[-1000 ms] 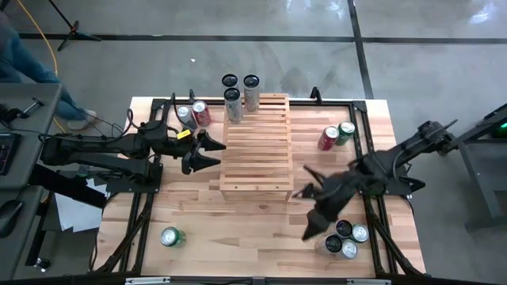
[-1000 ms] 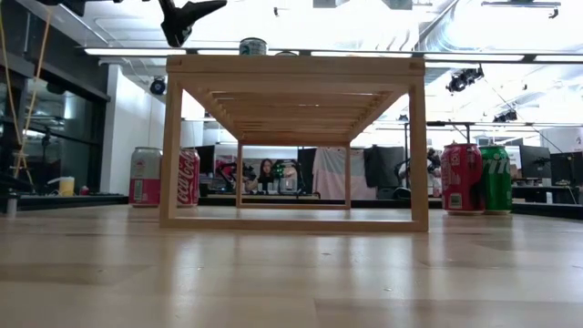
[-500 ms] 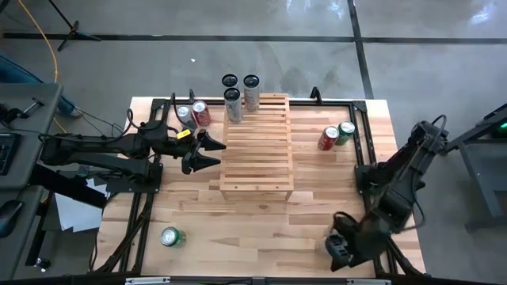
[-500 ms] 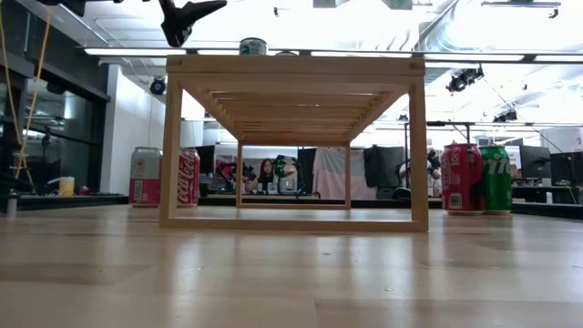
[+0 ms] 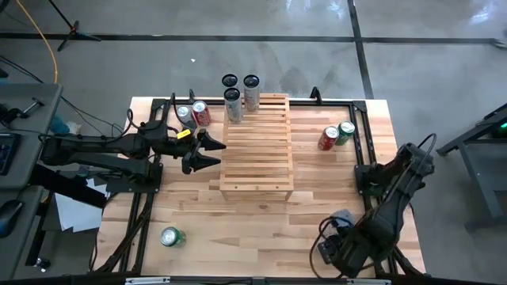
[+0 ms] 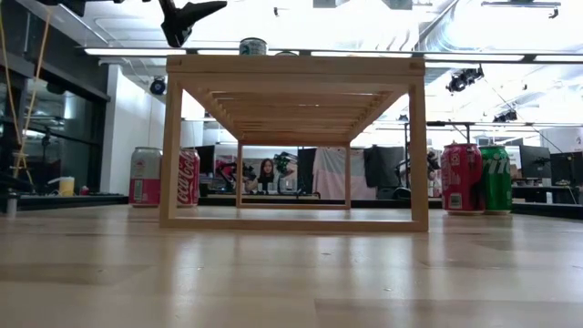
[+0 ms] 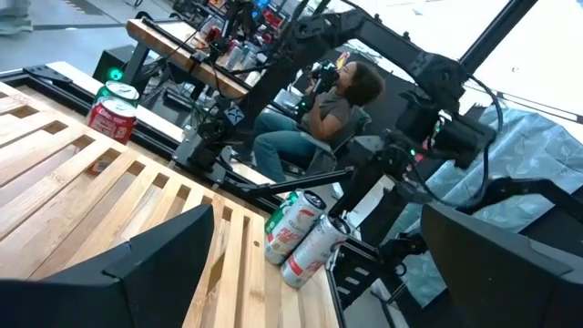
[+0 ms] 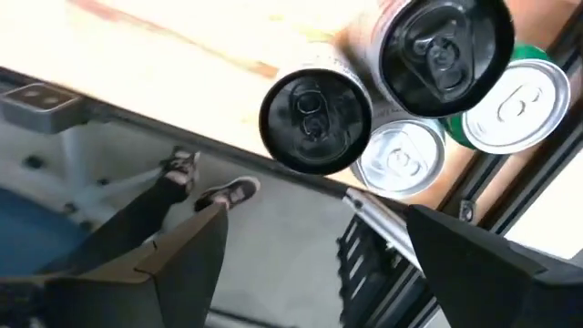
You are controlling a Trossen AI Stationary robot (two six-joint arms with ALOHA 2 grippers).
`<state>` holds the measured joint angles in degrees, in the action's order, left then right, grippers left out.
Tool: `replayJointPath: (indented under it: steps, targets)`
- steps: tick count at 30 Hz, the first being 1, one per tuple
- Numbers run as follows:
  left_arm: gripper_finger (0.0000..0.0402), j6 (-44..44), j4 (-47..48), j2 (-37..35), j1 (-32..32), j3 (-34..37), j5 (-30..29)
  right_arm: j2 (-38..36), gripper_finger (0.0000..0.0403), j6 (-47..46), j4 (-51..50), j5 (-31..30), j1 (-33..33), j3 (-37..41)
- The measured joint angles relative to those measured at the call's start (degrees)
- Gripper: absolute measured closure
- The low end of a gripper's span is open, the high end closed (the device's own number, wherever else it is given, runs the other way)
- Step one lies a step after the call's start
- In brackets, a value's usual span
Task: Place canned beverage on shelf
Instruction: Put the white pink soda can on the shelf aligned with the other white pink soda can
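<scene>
Right gripper (image 8: 310, 264) hangs spread above the black-topped can cluster (image 8: 315, 118) (near table corner): centre on one can alone. Left gripper (image 5: 212, 150), spread, waits beside the pale slatted wooden shelf (image 5: 255, 150).

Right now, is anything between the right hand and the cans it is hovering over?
Nothing visible. The right hand is open directly above the cluster of cans at the table's near right corner, its fingers spread either side of the black-topped can, with only air between.
</scene>
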<state>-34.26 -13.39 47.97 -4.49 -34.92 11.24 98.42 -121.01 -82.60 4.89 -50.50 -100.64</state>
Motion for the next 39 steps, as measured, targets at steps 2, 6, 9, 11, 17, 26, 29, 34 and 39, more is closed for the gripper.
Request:
replayJointPath:
  steps: [2, 6, 9, 11, 17, 26, 29, 34, 39]
  targets:
    - [0.0020, 0.00, 0.00, 0.00, 0.00, 0.00, -0.02, 2.05, 0.0079, 0.02, -1.19, -0.14, 0.00, -1.26]
    - [0.0020, 0.00, 0.00, 0.00, 0.00, 0.00, -0.13, 4.37, 0.0079, -1.70, -0.88, -0.32, 0.02, -1.48]
    - [0.0020, 0.00, 0.00, 0.00, 0.00, 0.00, -0.13, 5.53, 0.0079, -3.03, -0.86, -1.90, 0.48, -1.48]
    - [0.0020, 0.00, -0.02, 0.00, 0.00, 0.00, -0.13, 5.55, 0.0079, -4.24, -0.97, -3.83, 0.95, -1.37]
    - [0.0020, 0.00, 0.02, 0.00, 0.00, 0.00, -0.12, 5.59, 0.0079, -6.21, -2.41, -3.46, 2.78, 1.34]
    - [0.0020, -0.02, 0.00, 0.00, 0.00, 0.00, -0.08, 5.59, 0.0079, -6.14, 1.91, -0.53, 3.28, 4.55]
    - [0.0020, -0.02, 0.02, 0.00, 0.00, 0.00, -0.08, 5.59, 0.0079, -6.27, 2.65, 0.57, 3.28, 5.99]
    - [0.0020, -0.02, -0.01, 0.01, 0.00, 0.00, -0.06, 5.59, 0.0080, -6.21, 4.93, 0.11, 3.28, 7.26]
    - [0.0020, -0.02, -0.09, 0.00, 0.00, 0.00, -0.06, 5.53, 0.0080, -6.11, 5.92, 0.05, 3.28, 8.57]
